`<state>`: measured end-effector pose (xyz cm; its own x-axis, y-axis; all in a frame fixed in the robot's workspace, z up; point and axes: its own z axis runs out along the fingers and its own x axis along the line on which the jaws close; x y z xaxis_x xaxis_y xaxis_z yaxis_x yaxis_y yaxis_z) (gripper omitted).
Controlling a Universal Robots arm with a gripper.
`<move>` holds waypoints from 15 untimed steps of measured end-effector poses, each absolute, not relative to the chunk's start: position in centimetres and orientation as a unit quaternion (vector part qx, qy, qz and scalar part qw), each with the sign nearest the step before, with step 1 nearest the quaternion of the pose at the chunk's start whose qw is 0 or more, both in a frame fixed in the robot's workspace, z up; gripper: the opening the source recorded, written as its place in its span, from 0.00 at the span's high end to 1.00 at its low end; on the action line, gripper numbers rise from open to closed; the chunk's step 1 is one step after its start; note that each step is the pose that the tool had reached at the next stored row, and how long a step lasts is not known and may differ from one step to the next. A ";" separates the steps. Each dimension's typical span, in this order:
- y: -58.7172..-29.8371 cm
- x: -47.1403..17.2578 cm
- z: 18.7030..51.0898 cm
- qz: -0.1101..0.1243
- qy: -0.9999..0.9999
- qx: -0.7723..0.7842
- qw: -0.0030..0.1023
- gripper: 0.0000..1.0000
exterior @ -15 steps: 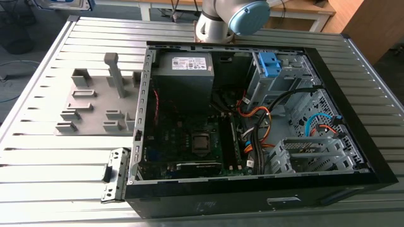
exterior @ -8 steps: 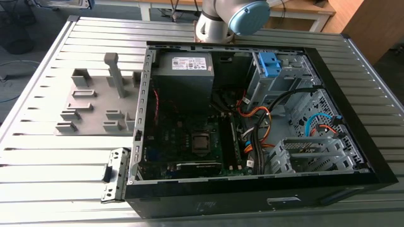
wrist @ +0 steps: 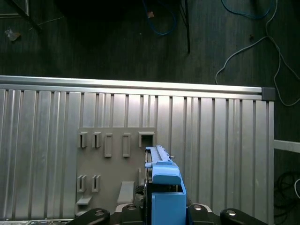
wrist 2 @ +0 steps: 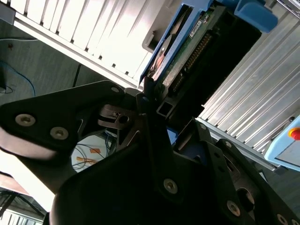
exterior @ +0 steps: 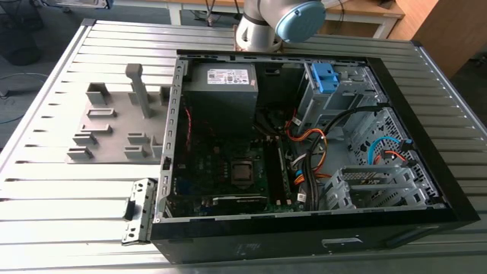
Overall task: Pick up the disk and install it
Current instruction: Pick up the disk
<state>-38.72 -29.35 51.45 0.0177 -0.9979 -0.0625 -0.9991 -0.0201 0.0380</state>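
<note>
Hand: black metal fingers closed tight on the disk, a flat silver hard drive in a blue plastic carrier frame. The grip sits at one end of the drive. Green circuit-board side and connector row show in the second wrist view; the blue frame runs along the edge.

Disk is off the counter and carried edge-on in the hand. In the first wrist view its blue frame end is seen against the flat grey plastic fixture plate with upright slots, which lies on the ribbed aluminium counter. Dark floor with loose cables beyond the counter's edge.

Exterior view: grey robot arm with pale blue joint cap rises at the far edge of the counter. Black computer tower case lies on its side, open, at the exterior view's right of the fixture plate. Inside it: grey power-supply box, green motherboard, bare blue plastic bracket in the drive cage, and orange and blue cables.
</note>
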 end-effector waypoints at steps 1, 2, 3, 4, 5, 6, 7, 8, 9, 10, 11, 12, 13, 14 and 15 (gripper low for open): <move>-29.3 -38.7 51.5 0.036 0.700 -0.713 0.008 0.64; -29.3 -38.7 51.5 0.036 0.700 -0.713 0.008 0.64; -29.3 -38.7 51.6 0.036 0.700 -0.713 0.008 0.64; -29.3 -38.7 51.6 0.036 0.700 -0.713 0.008 0.64; -29.3 -38.7 51.7 0.036 0.700 -0.713 0.008 0.64; -29.3 -38.7 51.7 0.036 0.700 -0.713 0.008 0.64; -29.3 -38.7 51.8 0.036 0.700 -0.713 0.008 0.64; -29.3 -38.7 51.8 0.036 0.700 -0.713 0.008 0.64; -29.3 -38.7 51.9 0.036 0.700 -0.713 0.008 0.64; -29.3 -38.7 51.9 0.036 0.700 -0.713 0.008 0.64; -29.3 -38.7 52.0 0.036 0.700 -0.713 0.008 0.64; -29.3 -38.7 52.1 0.036 0.700 -0.713 0.008 0.64; -29.3 -38.7 52.1 0.036 0.700 -0.713 0.008 0.64; -29.3 -38.7 52.2 0.036 0.700 -0.713 0.008 0.64; -29.3 -38.7 52.2 0.036 0.700 -0.713 0.008 0.64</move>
<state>-38.72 -29.35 52.22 0.0177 -0.9979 -0.0625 -0.9991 -0.0201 0.0379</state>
